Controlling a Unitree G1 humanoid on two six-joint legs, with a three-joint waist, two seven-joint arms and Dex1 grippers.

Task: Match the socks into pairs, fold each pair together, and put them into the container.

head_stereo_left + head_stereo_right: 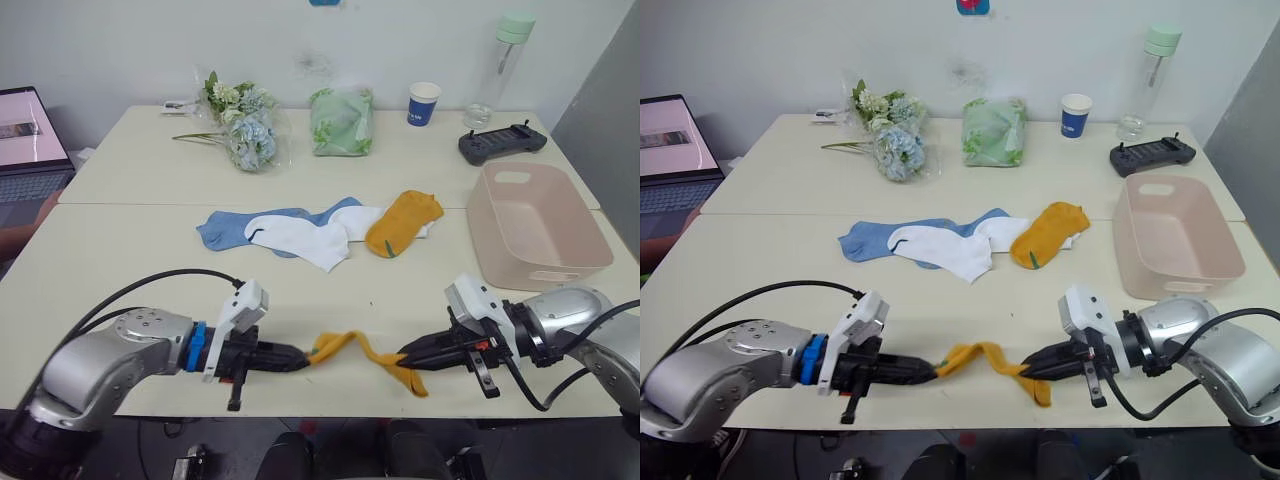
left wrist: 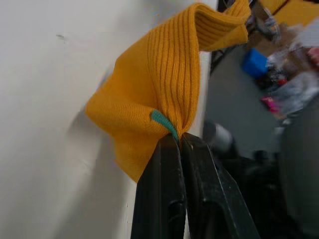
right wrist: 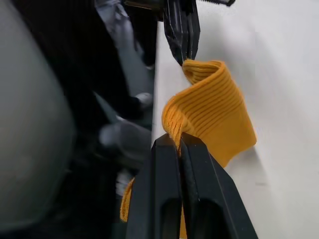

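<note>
Low in the frame, a yellow sock (image 1: 365, 352) sagged between left tool (image 1: 303, 354) and right tool (image 1: 408, 357), each pinching one end, probably for folding.

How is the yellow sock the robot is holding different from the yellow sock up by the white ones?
The held yellow sock is pinched by the left gripper and right gripper, twisted, at the table's near edge. The other yellow sock lies flat and untouched, resting against the white socks. Both are mustard-yellow with a green mark.
</note>
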